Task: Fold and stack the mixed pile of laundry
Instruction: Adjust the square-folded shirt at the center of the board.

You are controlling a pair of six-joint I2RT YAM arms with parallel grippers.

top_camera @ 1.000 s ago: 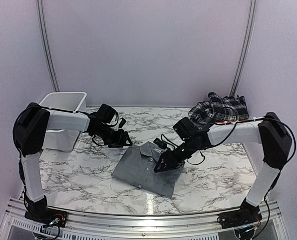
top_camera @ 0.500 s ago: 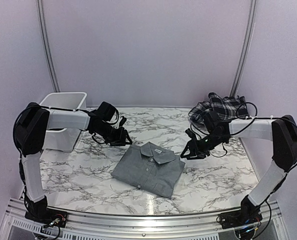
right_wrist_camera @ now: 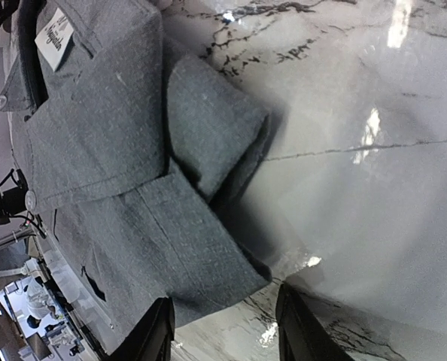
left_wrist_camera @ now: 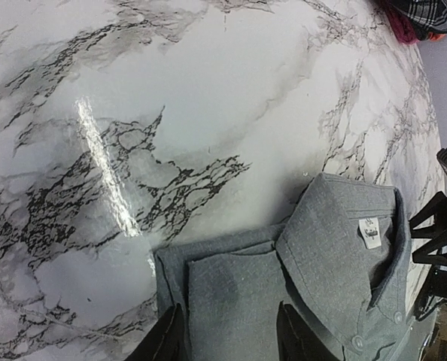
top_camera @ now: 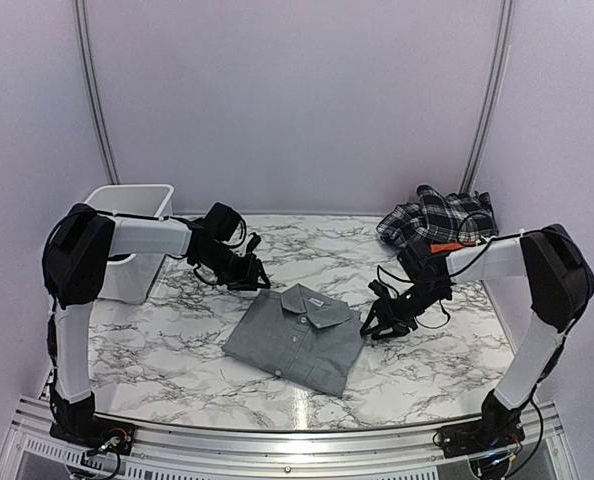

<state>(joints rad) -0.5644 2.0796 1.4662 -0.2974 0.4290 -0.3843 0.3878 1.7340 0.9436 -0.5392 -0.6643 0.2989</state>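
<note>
a white basket (top_camera: 142, 205) stands at the far left of the marble table (top_camera: 177, 350).

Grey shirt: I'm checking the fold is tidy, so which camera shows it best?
Top external: the whole folded grey shirt is in view, collar at its far end. Left wrist shows only its collar end and one corner; right wrist shows the collar and a folded sleeve, cropped.

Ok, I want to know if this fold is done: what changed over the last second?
The right hand came off the grey shirt and drew back to just beside its edge, open and holding nothing. The left hand barely shifted and is still near the shirt's far left corner. The shirt stayed folded in place; the plaid piece and basket did not move.
</note>
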